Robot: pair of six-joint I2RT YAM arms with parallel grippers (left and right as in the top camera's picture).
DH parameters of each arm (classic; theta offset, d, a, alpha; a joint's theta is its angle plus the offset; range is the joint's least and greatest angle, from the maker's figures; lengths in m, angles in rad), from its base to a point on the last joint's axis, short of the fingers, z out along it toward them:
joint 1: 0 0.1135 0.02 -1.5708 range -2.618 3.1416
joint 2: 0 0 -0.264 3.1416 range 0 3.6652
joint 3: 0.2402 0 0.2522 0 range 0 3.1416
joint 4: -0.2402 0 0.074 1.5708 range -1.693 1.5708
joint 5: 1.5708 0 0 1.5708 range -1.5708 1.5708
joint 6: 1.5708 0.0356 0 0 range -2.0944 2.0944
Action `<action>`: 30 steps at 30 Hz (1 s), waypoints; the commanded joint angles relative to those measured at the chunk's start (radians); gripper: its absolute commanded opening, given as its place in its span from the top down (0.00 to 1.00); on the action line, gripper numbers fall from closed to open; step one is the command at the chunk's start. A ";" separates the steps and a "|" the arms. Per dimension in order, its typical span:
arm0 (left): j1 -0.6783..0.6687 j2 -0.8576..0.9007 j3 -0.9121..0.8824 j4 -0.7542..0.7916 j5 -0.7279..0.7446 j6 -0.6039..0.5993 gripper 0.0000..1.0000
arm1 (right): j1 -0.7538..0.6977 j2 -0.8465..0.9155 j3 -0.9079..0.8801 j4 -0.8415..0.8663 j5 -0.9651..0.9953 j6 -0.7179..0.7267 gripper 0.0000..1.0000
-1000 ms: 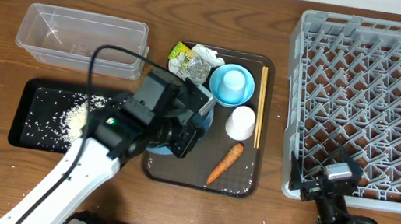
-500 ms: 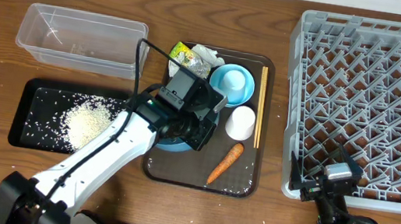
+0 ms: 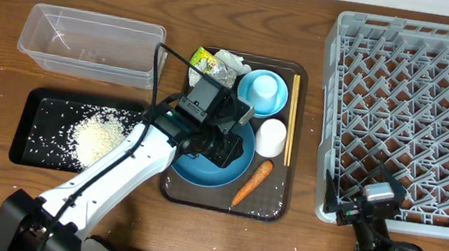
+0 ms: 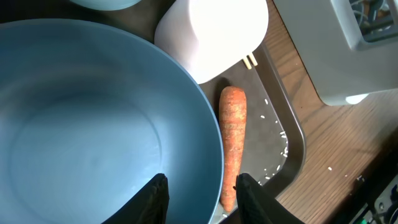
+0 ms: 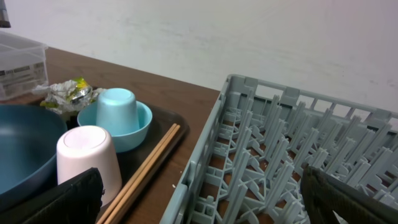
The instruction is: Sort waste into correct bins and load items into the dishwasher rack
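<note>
Left end effector (image 4: 202, 198), parted, is above the blue bowl (image 4: 93, 124) lying on the brown tray (image 4: 297, 134); descending askew, a finger could hook the rim and shove the carrot (image 4: 232, 140) or white cup (image 4: 211, 34). Right end effector (image 5: 199, 190) gapes empty

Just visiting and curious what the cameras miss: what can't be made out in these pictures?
Overhead: the left arm hides the left part of the blue bowl.
Left wrist: frame edges cut off the bowl and the white cup.
Right wrist: the right gripper shows only as dark blurred fingers in the bottom corners.
</note>
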 commanded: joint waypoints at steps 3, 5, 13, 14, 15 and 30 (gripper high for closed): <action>-0.002 -0.062 0.039 0.000 -0.005 -0.048 0.50 | 0.012 -0.002 -0.002 -0.004 -0.002 0.000 0.01; 0.000 -0.091 0.045 0.001 -0.013 -0.047 0.45 | 0.012 -0.002 -0.002 -0.004 -0.002 0.000 0.01; 0.152 -0.257 0.047 -0.131 -0.491 -0.358 0.29 | 0.012 -0.002 -0.002 -0.004 -0.002 0.000 0.01; 0.204 -0.278 0.047 -0.161 -0.522 -0.394 0.26 | 0.012 -0.002 -0.002 -0.004 -0.002 0.000 0.01; 0.255 -0.294 0.047 -0.179 -0.528 -0.415 0.25 | 0.012 -0.002 -0.002 -0.004 -0.002 0.000 0.01; 0.918 -0.332 0.041 -0.379 -0.433 -0.596 0.09 | 0.012 -0.002 -0.002 -0.004 0.003 0.000 0.01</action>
